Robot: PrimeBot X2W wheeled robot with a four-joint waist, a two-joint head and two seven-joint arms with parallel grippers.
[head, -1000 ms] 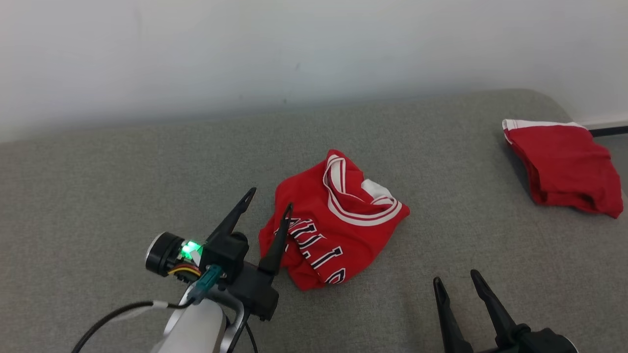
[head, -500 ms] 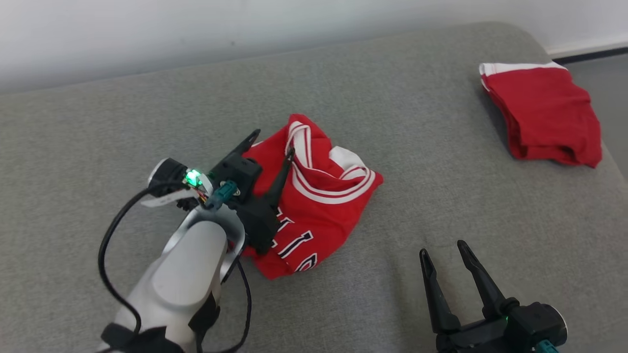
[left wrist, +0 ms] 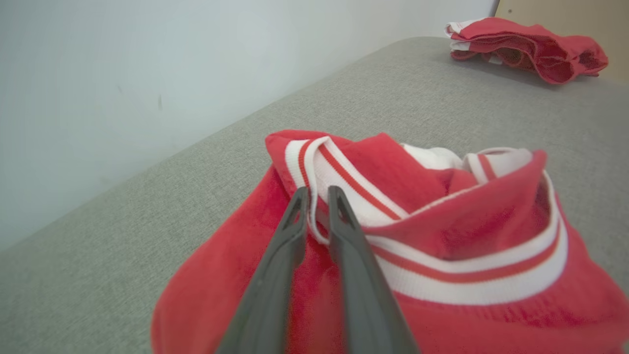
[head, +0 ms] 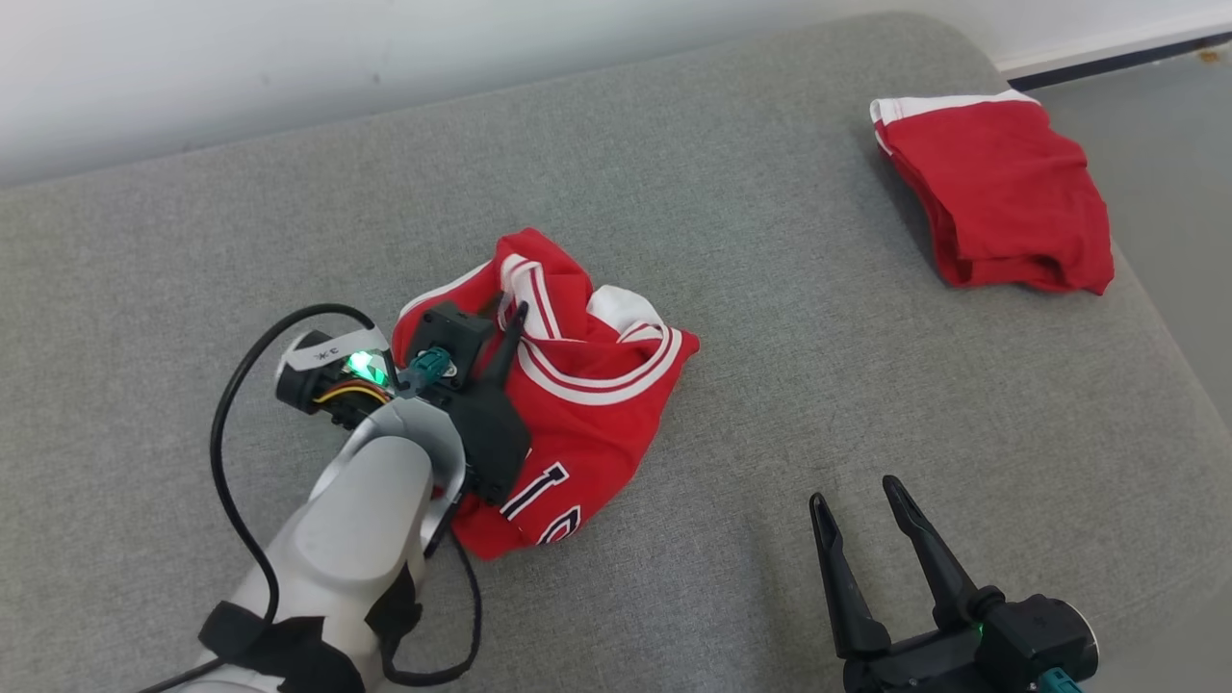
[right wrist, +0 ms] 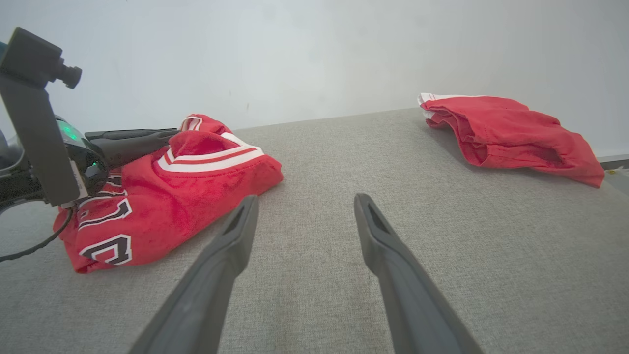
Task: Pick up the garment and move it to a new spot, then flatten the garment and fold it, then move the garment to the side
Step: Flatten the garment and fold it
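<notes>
The garment (head: 597,423) is a crumpled red jersey with white-striped trim and black-and-white lettering, lying mid-cushion. It also appears in the left wrist view (left wrist: 442,231) and in the right wrist view (right wrist: 186,191). My left gripper (head: 510,313) lies over its left side. In the left wrist view its fingers (left wrist: 317,189) are pinched together on the white edge of the striped trim. My right gripper (head: 855,491) stands open above bare cushion to the jersey's lower right, with nothing between its fingers (right wrist: 305,197).
A second red garment (head: 1001,192) with a white band lies folded at the far right of the grey cushion (head: 770,289), near its rounded edge. Floor (head: 1174,144) begins beyond that edge. A pale wall runs along the back.
The camera has tilted down and turned. My left gripper has reached forward onto the jersey and its fingers have closed from wide apart onto the trim. The right gripper stays open.
</notes>
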